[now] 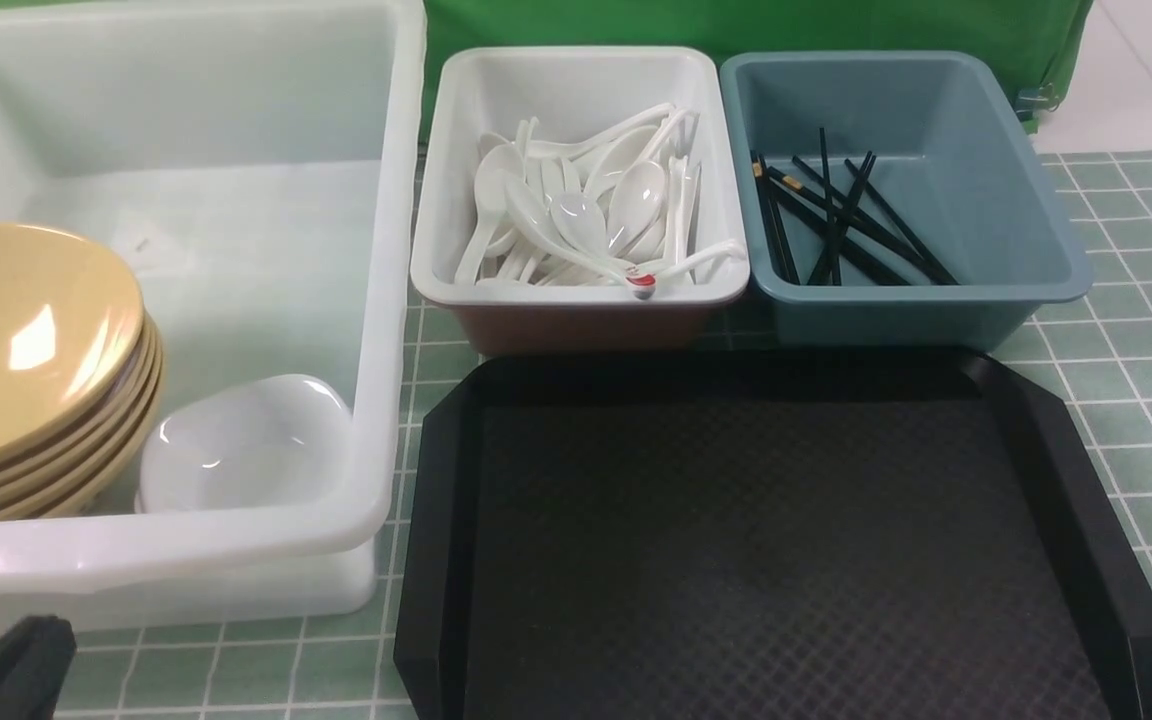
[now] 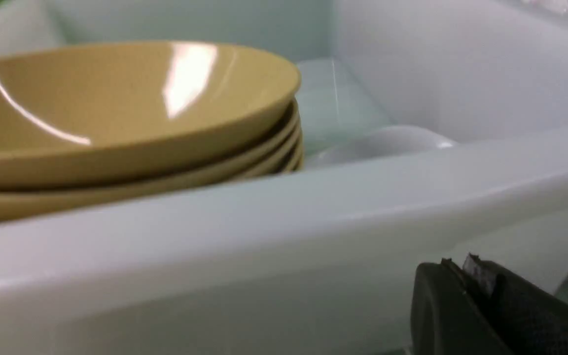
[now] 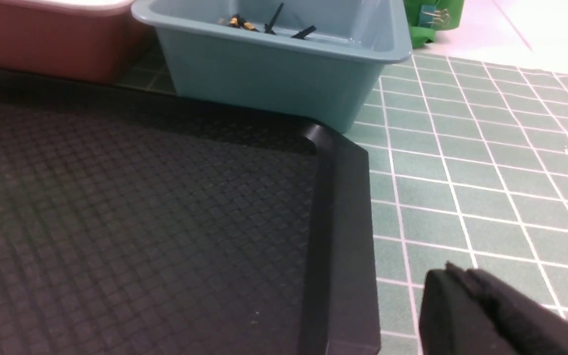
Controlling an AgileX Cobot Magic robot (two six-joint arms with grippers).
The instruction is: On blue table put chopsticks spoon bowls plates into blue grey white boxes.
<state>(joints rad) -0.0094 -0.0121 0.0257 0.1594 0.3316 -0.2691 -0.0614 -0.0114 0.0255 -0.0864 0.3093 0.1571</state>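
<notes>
Several stacked tan bowls [image 1: 26, 350] and a white plate [image 1: 241, 445] lie in the large translucent white tub [image 1: 391, 300]. The red-tipped spoon [image 1: 641, 283] lies on a heap of white spoons in the white bin [image 1: 576, 295]. Black chopsticks [image 1: 836, 220] lie in the blue-grey bin [image 1: 1056, 270]. My left gripper [image 2: 456, 266] is shut and empty, low in front of the tub's near wall [image 2: 264, 236]; the bowls [image 2: 116, 113] and the plate [image 2: 382, 143] show over the rim. My right gripper [image 3: 454, 273] is shut and empty over the blue table [image 3: 486, 197], beside the black tray.
A black textured tray [image 1: 766, 540] lies in front of the white and blue-grey bins; its corner shows in the right wrist view [image 3: 343, 197]. A green backdrop [image 1: 736, 25] stands behind the bins. Tiled table [image 1: 1136, 350] shows right of the tray.
</notes>
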